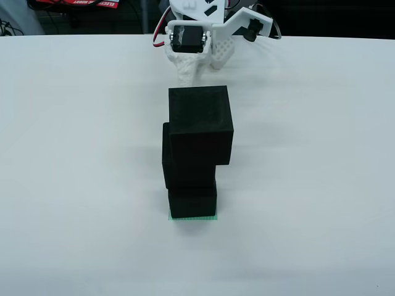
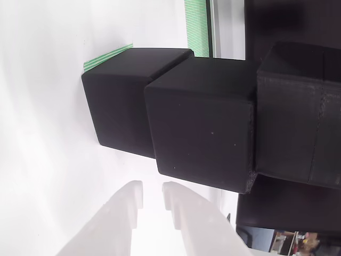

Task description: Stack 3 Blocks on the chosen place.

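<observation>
Three black blocks stand stacked on the green striped chosen place (image 1: 192, 217). In the view from above, the bottom block (image 1: 192, 202) sits on the patch. The middle block (image 1: 187, 165) is shifted slightly left, and the top block (image 1: 200, 123) overhangs to the right. The view that rides on the gripper shows the stack sideways: bottom block (image 2: 117, 101) on the green patch (image 2: 106, 56), middle block (image 2: 202, 133), top block (image 2: 298, 122). My white gripper (image 1: 187, 77) is behind the stack, clear of it. Its fingertips (image 2: 136, 188) stand a narrow gap apart, and nothing is between them.
The stack stands on a white table (image 1: 74, 154). Dark clutter and cables lie past its far edge (image 1: 74, 9). A second strip of green stripes (image 2: 197, 26) shows at the top of the gripper view beside a dark band.
</observation>
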